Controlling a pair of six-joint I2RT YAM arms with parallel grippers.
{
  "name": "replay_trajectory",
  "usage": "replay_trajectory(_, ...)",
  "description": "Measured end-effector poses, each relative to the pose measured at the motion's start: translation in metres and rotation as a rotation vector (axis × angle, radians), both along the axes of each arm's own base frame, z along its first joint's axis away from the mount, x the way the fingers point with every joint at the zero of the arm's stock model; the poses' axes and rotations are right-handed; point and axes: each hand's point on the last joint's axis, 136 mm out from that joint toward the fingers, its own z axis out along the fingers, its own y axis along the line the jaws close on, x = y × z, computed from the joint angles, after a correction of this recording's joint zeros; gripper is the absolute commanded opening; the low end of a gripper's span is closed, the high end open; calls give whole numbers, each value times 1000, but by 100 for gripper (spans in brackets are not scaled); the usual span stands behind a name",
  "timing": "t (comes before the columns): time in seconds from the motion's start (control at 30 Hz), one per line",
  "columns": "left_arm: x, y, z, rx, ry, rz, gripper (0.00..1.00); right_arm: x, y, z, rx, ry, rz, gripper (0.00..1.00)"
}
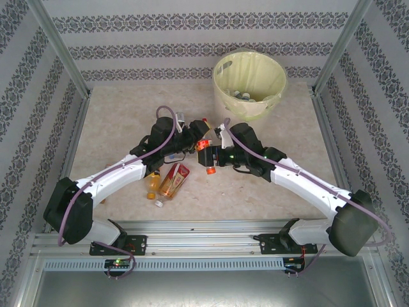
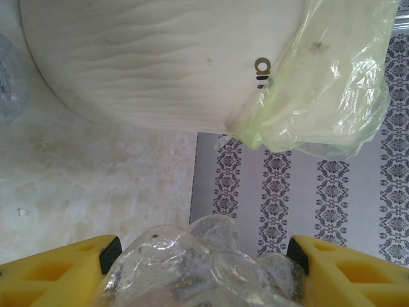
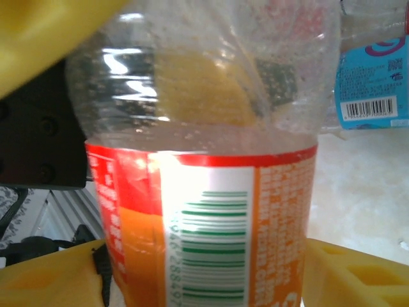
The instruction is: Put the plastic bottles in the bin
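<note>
My left gripper (image 2: 204,272) is shut on a clear, crumpled plastic bottle (image 2: 201,262), whose base bulges out between the yellow fingers. The pale-yellow bin (image 2: 160,57) with its yellowish bag (image 2: 326,83) stands close ahead of it. My right gripper (image 3: 204,272) is closing on a bottle with an orange and red label (image 3: 211,224), which fills the gap between both fingers. From above, both grippers meet at mid-table, the left (image 1: 188,133) and the right (image 1: 208,153), a little in front of the bin (image 1: 249,83). Bottles lie inside the bin.
Two orange-tinted bottles (image 1: 153,183) (image 1: 174,180) lie near the left arm. A blue-labelled bottle (image 3: 370,83) lies just right of the orange and red-labelled one. Another clear bottle (image 2: 9,77) sits beside the bin's left side. Patterned walls and metal posts enclose the table.
</note>
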Motion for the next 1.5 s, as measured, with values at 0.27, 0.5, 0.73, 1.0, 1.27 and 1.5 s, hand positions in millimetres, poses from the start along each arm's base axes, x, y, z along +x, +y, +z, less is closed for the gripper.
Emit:
replay_trajectory(0.27, -1, -1, 2, 0, -8, -13, 68, -1, -4, 6, 7, -8, -19, 52)
replay_trajectory(0.5, 4, -1, 20, -31, -85, -28, 100, -4, -15, 19, 24, -27, -38, 50)
replay_trajectory(0.73, 7, 9, 56, -55, -207, -87, 100, 9, -51, 27, 3, -32, -126, 50)
replay_trajectory(1.0, -24, 17, 84, 41, -385, -228, 100, 26, -93, 107, 2, -158, -212, 51)
replay_trajectory(1.27, -43, 27, 66, 220, -419, -312, 100, 72, -119, 175, -39, -273, -306, 51)
replay_trajectory(1.5, -64, 44, 63, 336, -462, -336, 100, 138, -136, 179, -134, -268, -393, 51)
